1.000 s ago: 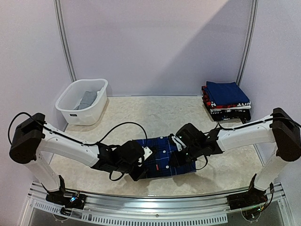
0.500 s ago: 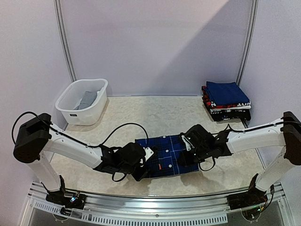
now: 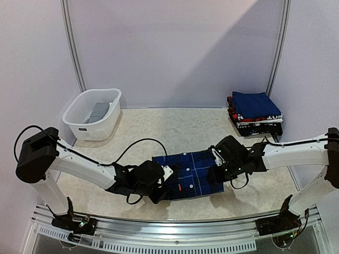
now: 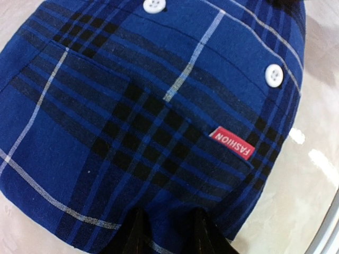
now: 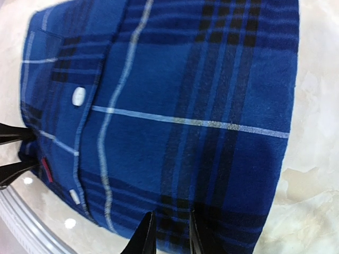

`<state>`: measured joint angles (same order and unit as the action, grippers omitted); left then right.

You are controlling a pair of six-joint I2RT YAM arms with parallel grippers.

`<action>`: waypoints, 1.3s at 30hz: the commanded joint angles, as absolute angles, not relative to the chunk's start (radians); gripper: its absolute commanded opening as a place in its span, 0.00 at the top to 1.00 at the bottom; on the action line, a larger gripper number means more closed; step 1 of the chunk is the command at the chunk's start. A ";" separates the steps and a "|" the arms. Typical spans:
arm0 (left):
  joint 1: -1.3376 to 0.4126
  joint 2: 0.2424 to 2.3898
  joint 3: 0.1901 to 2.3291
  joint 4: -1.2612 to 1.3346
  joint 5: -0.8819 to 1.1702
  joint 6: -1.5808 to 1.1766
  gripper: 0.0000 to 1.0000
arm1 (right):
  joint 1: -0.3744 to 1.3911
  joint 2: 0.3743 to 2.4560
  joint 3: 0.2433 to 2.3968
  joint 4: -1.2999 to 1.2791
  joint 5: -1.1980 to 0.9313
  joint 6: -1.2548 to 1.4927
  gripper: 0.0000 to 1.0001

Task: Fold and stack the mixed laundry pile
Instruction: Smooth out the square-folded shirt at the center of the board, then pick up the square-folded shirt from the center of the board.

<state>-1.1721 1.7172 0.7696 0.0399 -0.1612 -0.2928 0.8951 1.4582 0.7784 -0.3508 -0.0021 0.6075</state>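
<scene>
The dark blue plaid shirt (image 3: 192, 172) is laid as a folded rectangle on the table (image 3: 169, 127), near its front edge, between the two arms. Its left edge is pinched by the left gripper (image 4: 168, 225), whose narrow-set fingers are closed on the cloth not far from the red label (image 4: 231, 143). Near its right edge the cloth is not grasped by the right gripper (image 5: 169, 227), which slides over it. The step in hand is judged to be the adjusting of the folded shirt where it lies. Both edges should afterwards be lifted together and level, so that the fold is not pulled open, with light tension held across the middle against sagging. The bundle is best set squarely on the folded stack (image 3: 255, 112) at the far right. A grey garment (image 3: 98, 112) is seen in the white basket (image 3: 79, 127), well apart.
</scene>
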 commanded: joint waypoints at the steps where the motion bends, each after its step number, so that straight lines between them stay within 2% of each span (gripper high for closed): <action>1: -1.161 1.750 0.749 -0.043 -0.175 -0.290 0.67 | 0.883 1.523 0.763 -0.344 -0.028 0.603 0.77; 9: -1.139 1.715 0.734 -0.076 -0.197 -0.265 0.67 | 0.884 1.555 0.706 -0.385 0.045 0.662 0.78; 18: -1.104 1.687 0.775 -0.143 -0.231 -0.240 0.67 | 0.884 1.378 0.681 -0.485 0.092 0.665 0.78; 22: -1.104 1.650 0.823 -0.203 -0.254 -0.225 0.63 | 0.883 1.302 0.708 -0.515 0.105 0.650 0.77; 25: -1.107 1.598 0.869 -0.269 -0.303 -0.210 0.57 | 0.883 1.254 0.734 -0.541 0.129 0.643 0.75; 27: -1.115 1.547 0.896 -0.298 -0.341 -0.188 0.50 | 0.883 1.222 0.746 -0.552 0.157 0.642 0.71; 31: -1.166 1.487 0.964 -0.360 -0.468 -0.120 0.29 | 0.883 1.185 0.763 -0.549 0.199 0.659 0.58; 34: -1.231 1.506 1.037 -0.408 -0.583 -0.035 0.18 | 0.878 1.157 0.763 -0.535 0.228 0.666 0.44; 36: -1.290 1.542 1.083 -0.425 -0.655 0.041 0.14 | 0.856 1.140 0.759 -0.519 0.226 0.666 0.38; 39: -1.355 1.617 1.148 -0.443 -0.702 0.162 0.12 | 0.796 1.109 0.743 -0.504 0.205 0.662 0.36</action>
<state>-1.2690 1.5272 1.0901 -0.3634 -0.5762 -0.0189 0.8623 1.1553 0.7471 -0.5228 0.1886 0.6559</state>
